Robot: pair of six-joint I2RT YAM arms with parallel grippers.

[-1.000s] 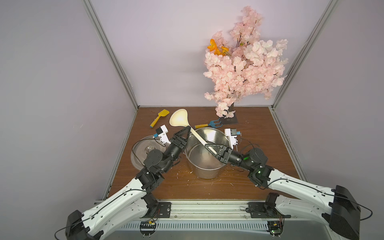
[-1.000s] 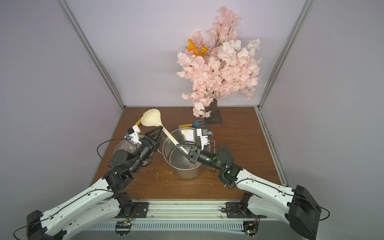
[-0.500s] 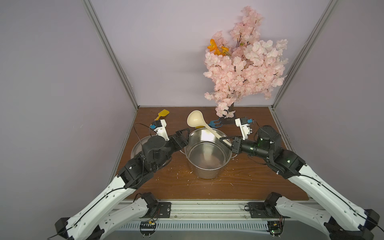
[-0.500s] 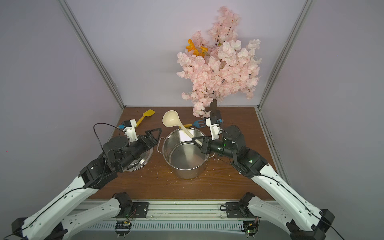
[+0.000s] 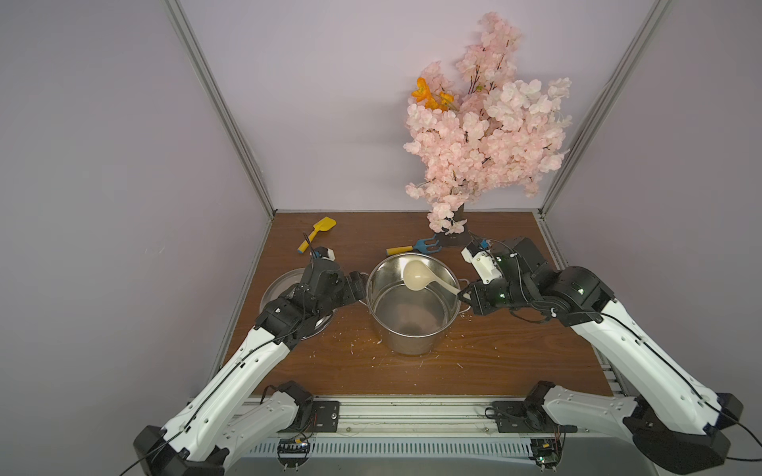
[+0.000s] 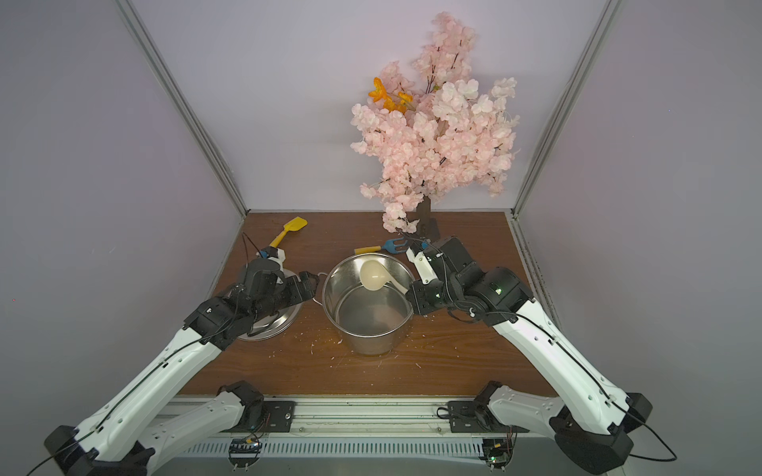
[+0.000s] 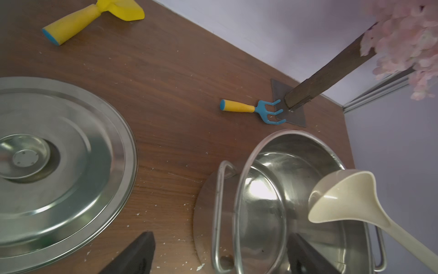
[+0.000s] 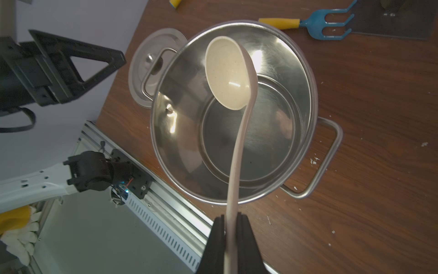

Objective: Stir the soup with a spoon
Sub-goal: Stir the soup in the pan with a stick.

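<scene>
The cream spoon (image 5: 416,277) (image 6: 373,277) hangs tilted over the steel pot (image 5: 412,342) (image 6: 371,342), its bowl above the pot's far side. My right gripper (image 5: 466,294) (image 8: 231,217) is shut on the end of the slim handle, just outside the pot's right rim. The spoon's bowl (image 8: 225,76) faces the right wrist camera. My left gripper (image 5: 358,284) (image 7: 220,237) is open beside the pot's left handle; in the left wrist view that handle and the rim lie between its fingers. No soup is in view; the pot's inside (image 8: 296,71) shows bare metal.
The pot lid (image 5: 288,296) (image 7: 59,166) lies on the table under my left arm. A yellow toy shovel (image 5: 317,233) lies at the back left and a blue rake (image 5: 416,247) lies behind the pot. A pink blossom tree (image 5: 482,123) stands at the back. Crumbs dot the wood.
My left gripper opened, came off the spoon and drew back to the pot's left side. The right arm swung right, bringing the spoon's bowl from the back left to over the pot.
</scene>
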